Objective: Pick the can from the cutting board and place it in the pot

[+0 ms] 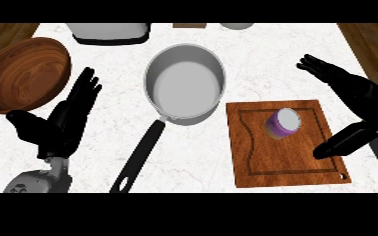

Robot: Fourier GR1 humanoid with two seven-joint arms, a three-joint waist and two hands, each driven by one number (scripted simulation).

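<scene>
A purple can (283, 122) with a pale lid stands on the wooden cutting board (258, 165), near its upper right part. The grey pot (184, 84) with a long black handle (140, 155) sits left of the board, with nothing inside it. My right hand (347, 92) hovers at the board's right edge, open, its fingers stretched up and left and its thumb low over the board, a short gap from the can. At the lower left my left hand (65, 115) rests open with fingers up.
A round wooden bowl (29, 72) lies at the far left edge, just behind my left hand. A grey appliance (109, 32) and two small items sit along the counter's back edge. Wooden floor shows past the counter's corners.
</scene>
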